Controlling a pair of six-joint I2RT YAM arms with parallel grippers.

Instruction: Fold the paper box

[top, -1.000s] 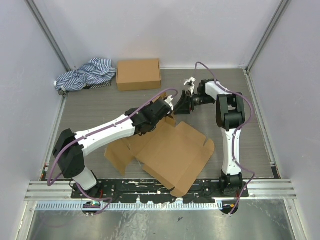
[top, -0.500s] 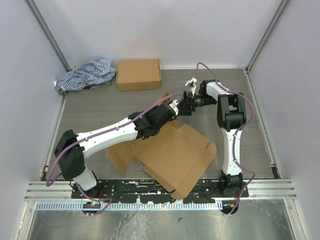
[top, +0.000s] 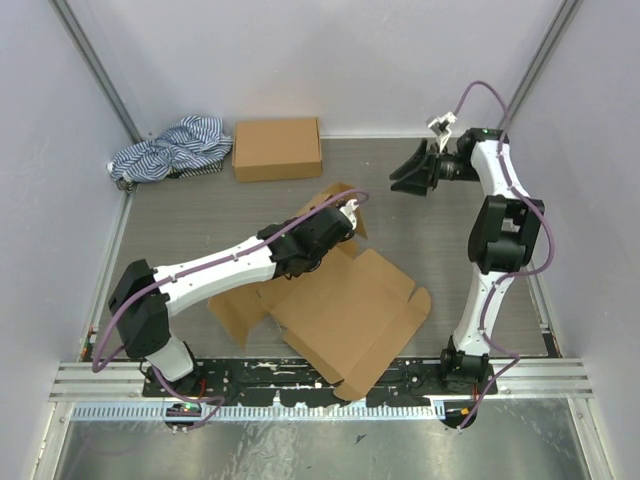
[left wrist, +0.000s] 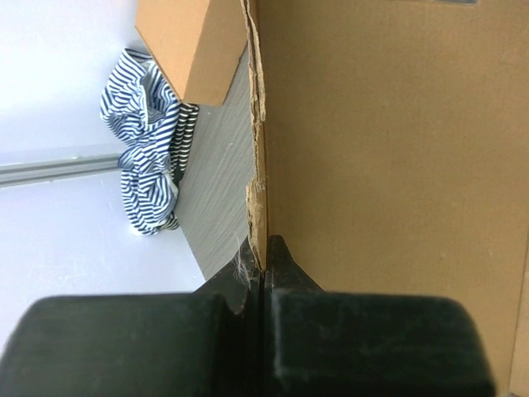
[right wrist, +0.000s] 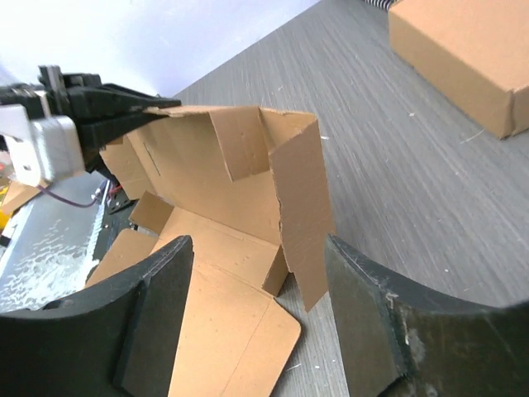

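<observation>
The unfolded brown paper box point(top: 345, 310) lies on the grey table near the front, with one side wall point(top: 340, 200) raised upright. My left gripper point(top: 347, 208) is shut on the top edge of that raised wall point(left wrist: 258, 165), fingers pinched on the cardboard edge. My right gripper point(top: 410, 172) is open and empty, lifted to the back right, away from the box. In the right wrist view the raised wall point(right wrist: 240, 186) and its end flap point(right wrist: 302, 207) stand between and beyond my open fingers point(right wrist: 157, 318).
A closed brown box point(top: 277, 148) sits at the back. A striped cloth point(top: 170, 148) lies bunched in the back left corner, also in the left wrist view point(left wrist: 145, 157). Walls enclose the table on three sides.
My right gripper let go of the box flap and moved up and to the back right, away from it. My left gripper stayed pinched on the raised wall.
</observation>
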